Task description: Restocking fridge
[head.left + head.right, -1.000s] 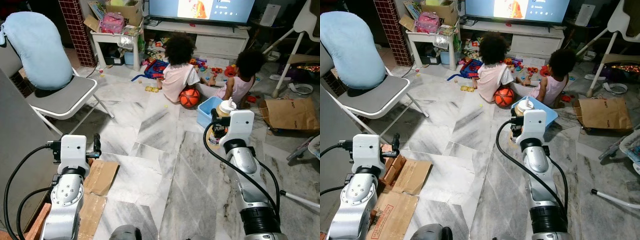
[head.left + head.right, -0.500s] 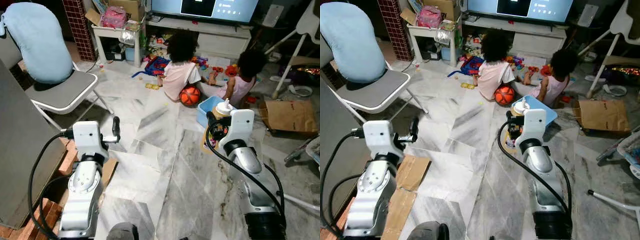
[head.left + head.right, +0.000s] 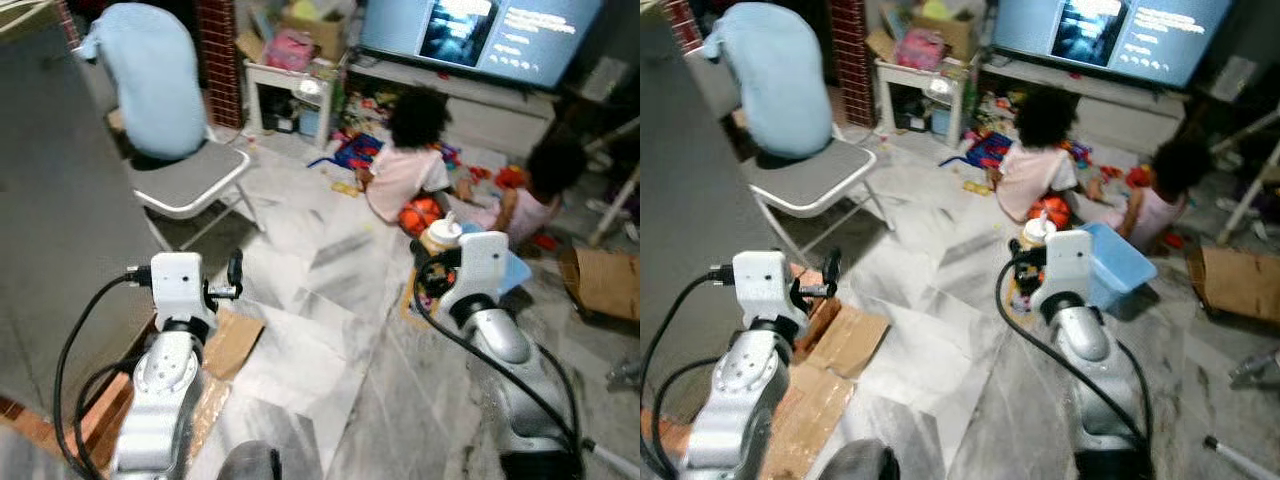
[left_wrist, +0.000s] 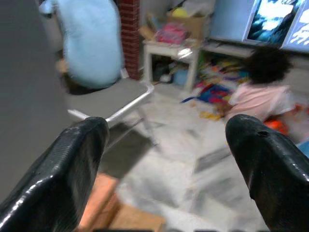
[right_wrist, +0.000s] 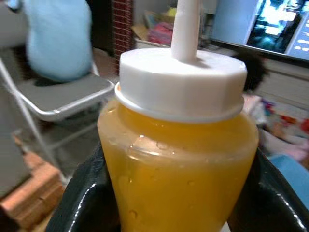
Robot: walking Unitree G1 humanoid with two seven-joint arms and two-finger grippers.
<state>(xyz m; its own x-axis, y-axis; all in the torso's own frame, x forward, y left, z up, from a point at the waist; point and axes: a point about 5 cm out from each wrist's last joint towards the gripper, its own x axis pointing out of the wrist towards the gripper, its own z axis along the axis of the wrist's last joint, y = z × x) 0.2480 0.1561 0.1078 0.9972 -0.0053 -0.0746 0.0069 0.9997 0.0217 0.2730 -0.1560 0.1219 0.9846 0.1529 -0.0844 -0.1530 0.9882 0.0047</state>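
Observation:
My right gripper (image 3: 434, 272) is shut on a squeeze bottle (image 3: 439, 238) of orange-yellow sauce with a white cap and spout. It holds the bottle upright, right of centre. In the right wrist view the bottle (image 5: 179, 154) sits between the two black fingers (image 5: 81, 202). My left gripper (image 3: 234, 279) is raised at the left, open, with nothing between its fingers (image 4: 67, 174). A tall grey panel (image 3: 50, 200) rises at my far left; I cannot tell if it is the fridge.
A folding chair (image 3: 195, 185) with a light blue cushion (image 3: 155, 85) stands ahead left. Two children (image 3: 415, 160) sit on the marble floor among toys before a TV (image 3: 480, 35). A blue tub (image 3: 1122, 268), flattened cardboard (image 3: 235, 340) and a paper bag (image 3: 605, 285) lie around.
The camera has swung left, so the room slides right and the grey panel takes up more of the left. Both arms have moved too; the bottle stays in the right gripper.

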